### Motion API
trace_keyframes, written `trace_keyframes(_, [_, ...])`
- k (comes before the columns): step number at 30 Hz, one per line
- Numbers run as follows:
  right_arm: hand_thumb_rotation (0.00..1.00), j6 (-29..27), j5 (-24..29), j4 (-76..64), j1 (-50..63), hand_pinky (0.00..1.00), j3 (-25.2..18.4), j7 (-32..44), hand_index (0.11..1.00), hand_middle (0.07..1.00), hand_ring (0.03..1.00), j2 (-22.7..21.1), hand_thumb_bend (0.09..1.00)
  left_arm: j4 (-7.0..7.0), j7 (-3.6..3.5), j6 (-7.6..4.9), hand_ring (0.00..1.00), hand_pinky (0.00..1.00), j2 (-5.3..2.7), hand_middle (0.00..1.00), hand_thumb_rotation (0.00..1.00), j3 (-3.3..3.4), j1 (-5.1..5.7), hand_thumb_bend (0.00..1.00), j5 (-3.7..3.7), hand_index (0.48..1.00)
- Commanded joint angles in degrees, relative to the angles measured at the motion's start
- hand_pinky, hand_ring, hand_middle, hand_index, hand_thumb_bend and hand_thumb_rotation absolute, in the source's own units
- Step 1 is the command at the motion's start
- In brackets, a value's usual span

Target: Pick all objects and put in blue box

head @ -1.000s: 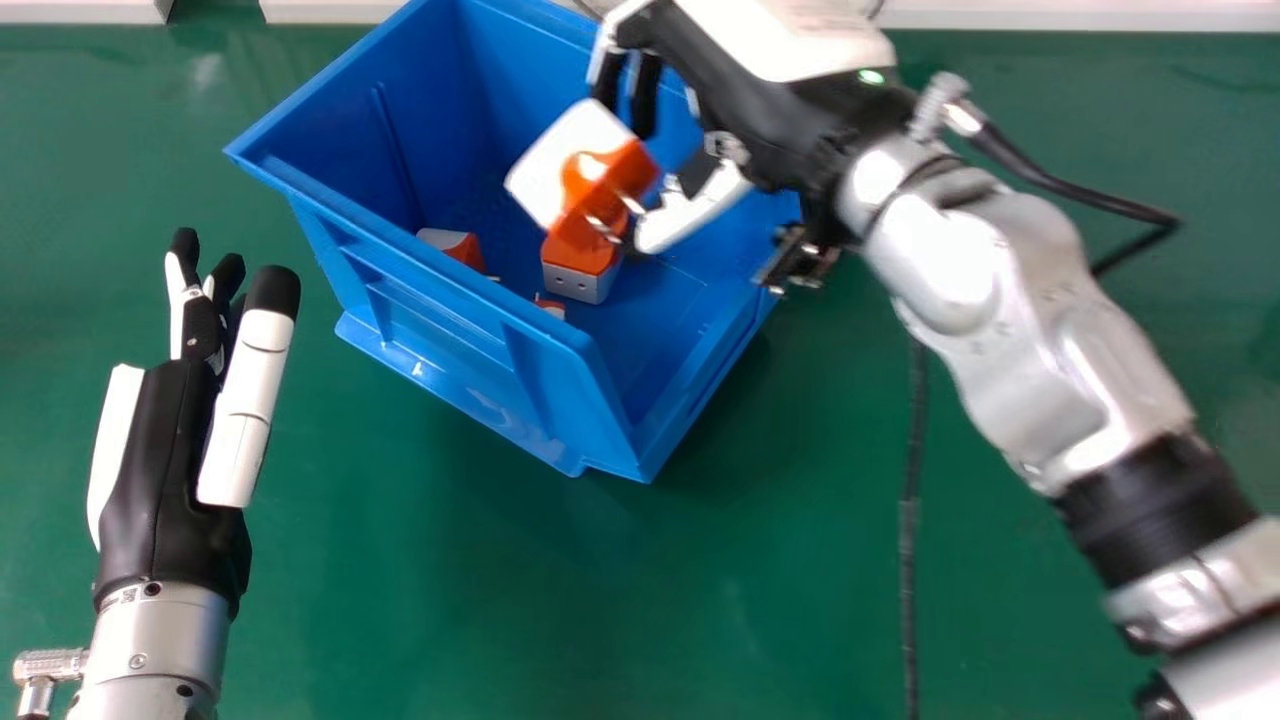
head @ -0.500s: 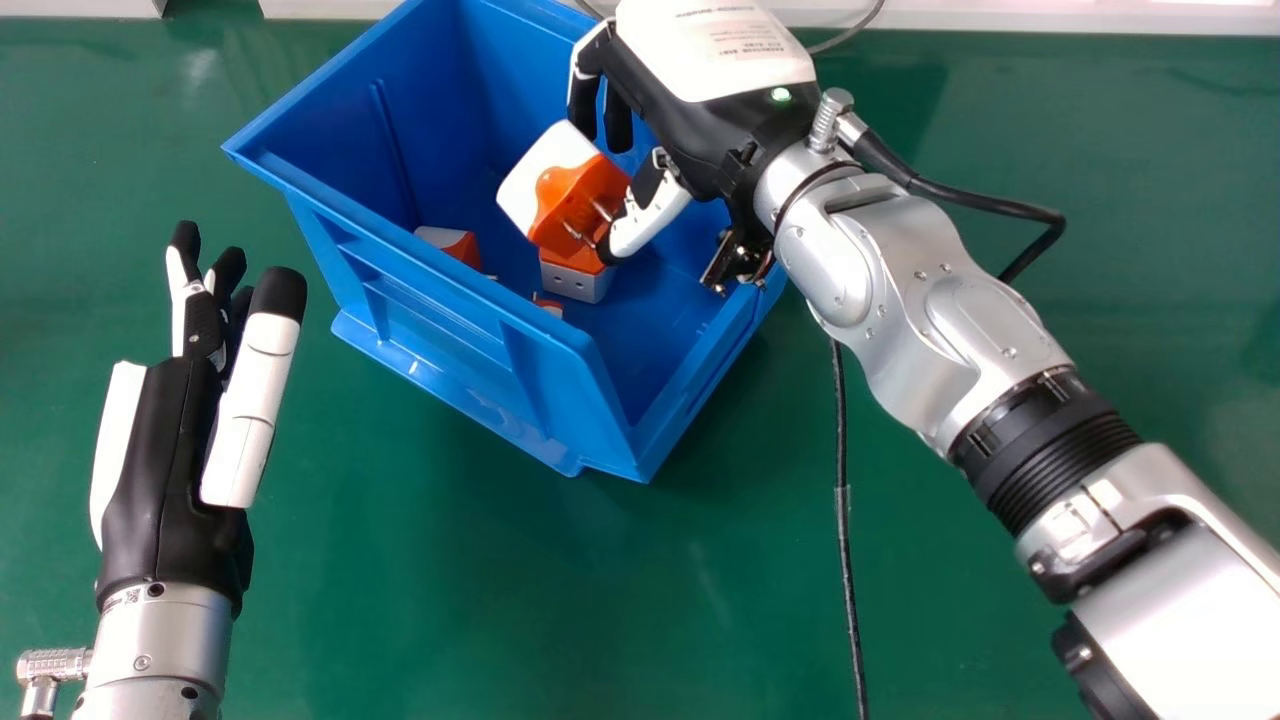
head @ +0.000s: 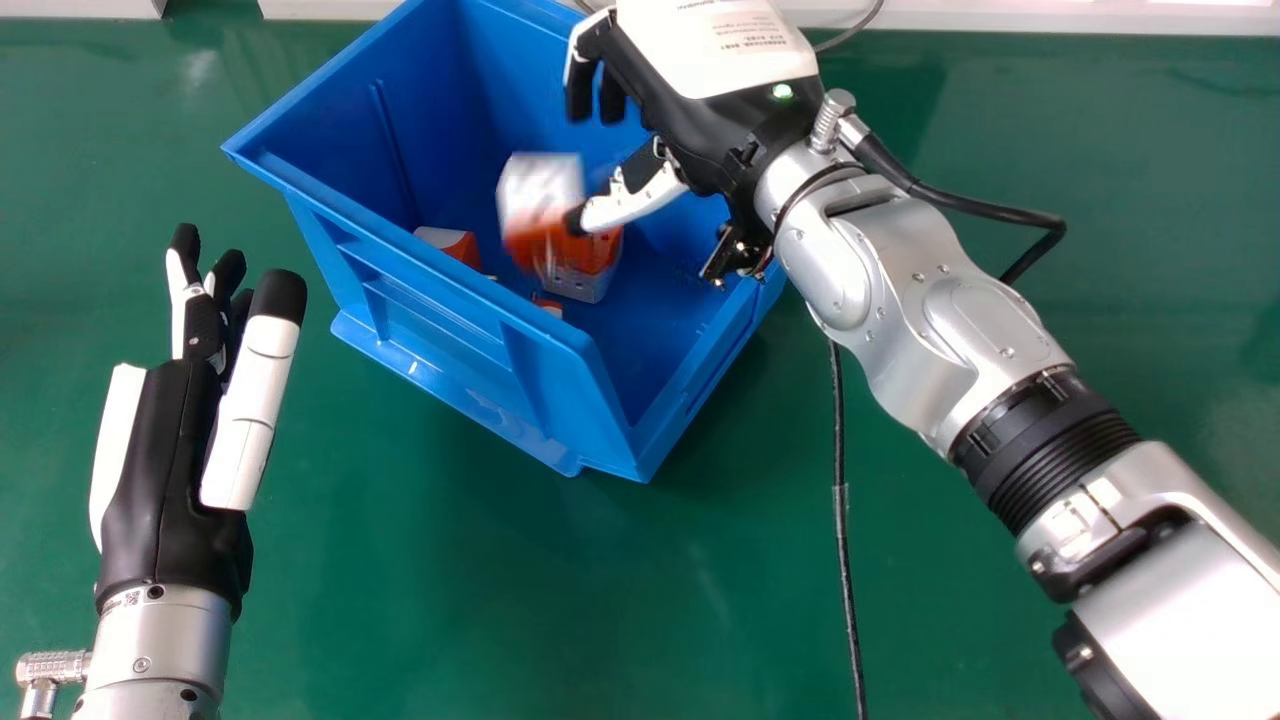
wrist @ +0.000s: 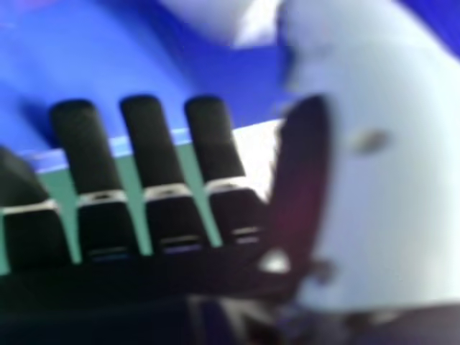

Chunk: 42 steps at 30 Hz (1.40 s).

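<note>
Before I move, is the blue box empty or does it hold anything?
Not empty: orange-and-white plugs lie on the bottom inside the blue box.

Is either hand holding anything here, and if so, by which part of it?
Nothing looks held: the right hand is opening, and the blurred white-and-orange adapter at its thumb tip is not gripped. The left hand is empty.

Worktop (head: 500, 590) lane running between left hand (head: 170, 470) and cable (head: 842, 520), blue box (head: 450, 335) walls blocking low crossing, adapters (head: 582, 286) obstructing mid-box, right hand (head: 690, 120) overhanging right side, gap opening inside near corner
</note>
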Motion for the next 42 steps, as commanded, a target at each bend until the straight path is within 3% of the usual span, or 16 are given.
trace_keyframes(1, [0.99, 0.4, 0.3, -1.4, -1.4, 0.77, 0.0, -0.5, 0.949, 0.973, 0.914, -0.4, 0.698, -0.8, -0.02, -0.51, 0.98, 0.95, 0.49, 1.0, 0.93, 0.13, -0.03, 0.81, 0.04, 0.973])
trace_keyframes(10, [0.99, 0.5, 0.3, -1.1, -1.3, 0.77, 0.2, -0.7, 0.955, 0.979, 0.918, -0.2, 0.692, -0.43, 0.08, -0.78, 0.98, 0.95, 0.52, 1.0, 0.93, 0.1, -0.18, 0.81, 0.24, 0.973])
trace_keyframes(20, [0.99, 0.5, 0.6, -8.8, 2.6, 0.77, -0.5, 0.4, 0.952, 0.979, 0.917, -3.1, 0.662, -0.21, -0.02, -0.9, 0.98, 0.95, 0.5, 1.0, 0.93, 0.27, -0.29, 0.81, -0.03, 0.973])
trace_keyframes(23, [0.99, 0.3, 1.0, -15.6, 5.9, 0.76, -1.6, 1.5, 0.945, 0.974, 0.913, -5.6, 0.581, 0.04, -0.07, -0.8, 0.98, 0.95, 0.57, 1.0, 0.93, 0.41, -0.47, 0.81, -0.14, 0.973])
trace_keyframes(34, [1.0, 1.2, 4.1, -45.6, 23.5, 0.77, -11.2, 7.5, 0.943, 0.975, 0.919, -14.0, 0.51, 0.74, -0.45, -0.15, 0.99, 0.95, 1.06, 1.0, 0.93, 1.19, -1.32, 0.79, -0.63, 0.974])
trace_keyframes(38, [1.0, 3.8, 5.8, -55.7, 32.8, 0.77, -15.2, 7.8, 0.949, 0.975, 0.922, -12.9, 0.497, 1.08, -0.74, 0.11, 0.99, 0.96, 1.1, 1.0, 0.93, 1.6, -1.62, 0.79, -1.13, 0.975])
trace_keyframes(42, [1.0, 8.3, 7.2, -63.9, 41.8, 0.78, -17.9, 7.5, 0.966, 0.976, 0.926, -9.1, 0.473, 1.8, -0.9, 0.24, 0.99, 0.95, 1.24, 1.0, 0.93, 1.89, -2.14, 0.78, -1.52, 0.974])
